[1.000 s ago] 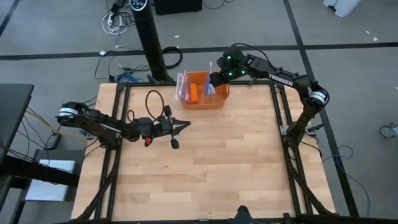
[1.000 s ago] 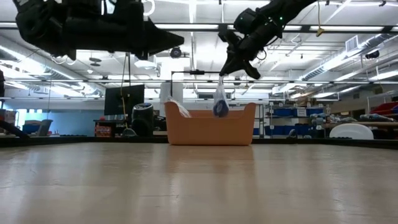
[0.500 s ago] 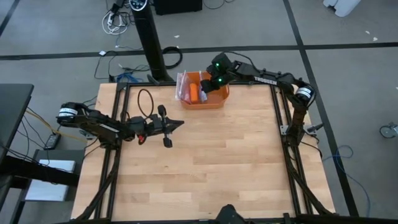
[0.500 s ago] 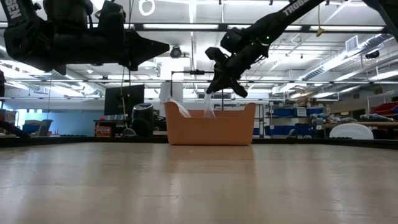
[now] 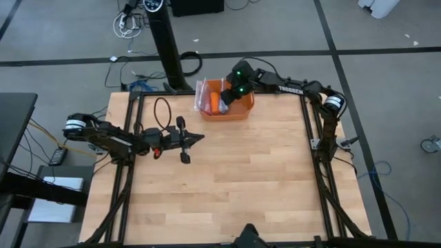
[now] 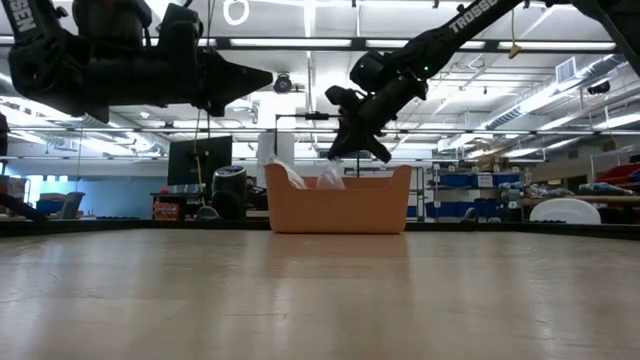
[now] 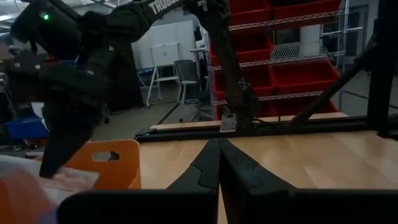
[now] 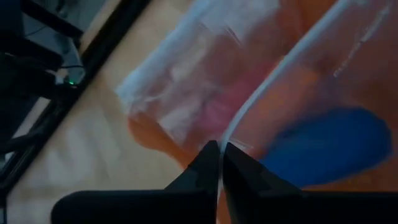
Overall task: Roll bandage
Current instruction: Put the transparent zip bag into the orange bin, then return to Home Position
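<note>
1. Right gripper [image 5: 229, 94], high view: I hang over the orange bin [image 5: 241, 111] at the table's [image 5: 262, 172] far edge, with an orange cylinder [image 5: 215, 103] and clear plastic in the bin beside me. My left gripper [image 5: 200, 137] points across the table's left half, well apart from the bin.
2. Low view: my right gripper [image 6: 352, 150] tips down just above the bin's [image 6: 340, 205] rim; crinkled clear plastic [image 6: 330, 177] rises beneath it. The left arm [image 6: 130, 65] stretches across the upper left.
3. Left wrist view: my left fingers [image 7: 208, 168] are pressed together with nothing between them. Beyond them stands the bin [image 7: 115, 162]; the right arm [image 7: 74, 74] hangs above it.
4. Right wrist view: my right fingers [image 8: 205, 163] pinch a thin edge of the clear bag [image 8: 205, 93]. The bandage [image 8: 329, 146] lies as a blue shape inside that plastic, just beside my fingertips, over the bin's orange floor.
</note>
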### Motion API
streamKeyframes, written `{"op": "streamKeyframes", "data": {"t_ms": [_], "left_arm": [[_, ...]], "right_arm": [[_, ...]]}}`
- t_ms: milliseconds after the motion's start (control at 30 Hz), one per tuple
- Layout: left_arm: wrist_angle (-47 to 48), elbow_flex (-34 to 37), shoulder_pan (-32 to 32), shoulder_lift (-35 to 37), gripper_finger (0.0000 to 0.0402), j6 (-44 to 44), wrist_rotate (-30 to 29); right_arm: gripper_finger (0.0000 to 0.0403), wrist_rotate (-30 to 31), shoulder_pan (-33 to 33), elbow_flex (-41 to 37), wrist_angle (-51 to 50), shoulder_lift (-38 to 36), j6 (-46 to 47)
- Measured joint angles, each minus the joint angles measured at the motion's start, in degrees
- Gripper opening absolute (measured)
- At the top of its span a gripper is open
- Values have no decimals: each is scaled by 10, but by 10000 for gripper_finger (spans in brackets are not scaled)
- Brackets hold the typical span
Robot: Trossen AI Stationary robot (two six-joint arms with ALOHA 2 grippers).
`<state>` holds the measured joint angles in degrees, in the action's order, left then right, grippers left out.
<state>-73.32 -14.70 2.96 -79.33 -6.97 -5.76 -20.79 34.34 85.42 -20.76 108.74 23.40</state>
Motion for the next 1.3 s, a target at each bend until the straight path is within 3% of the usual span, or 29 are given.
{"op": "streamKeyframes", "data": {"t_ms": [200, 500, 600, 733, 967, 1133, 1300], "left_arm": [[-2, 0, 5, 0, 9, 9, 4], [-1, 0, 15, 0, 9, 34, 51], [1, 0, 24, 5, 9, 44, 71], [12, 0, 38, 29, 9, 57, 125], [159, -8, 62, 126, 9, 39, 144], [307, -35, 69, 199, 9, 0, 144], [433, -46, 69, 273, 9, -41, 144]], "right_arm": [[67, -25, -15, 0, 27, -5, -29], [190, -52, -32, 0, 27, -16, -63], [207, -84, -32, 0, 19, -27, -86], [178, -76, -42, 0, -24, -68, -151], [15, -15, -88, 0, -103, -166, -333], [5, -45, -107, -34, -110, -214, -407], [3, -34, -129, -171, -9, -288, -435]]}}
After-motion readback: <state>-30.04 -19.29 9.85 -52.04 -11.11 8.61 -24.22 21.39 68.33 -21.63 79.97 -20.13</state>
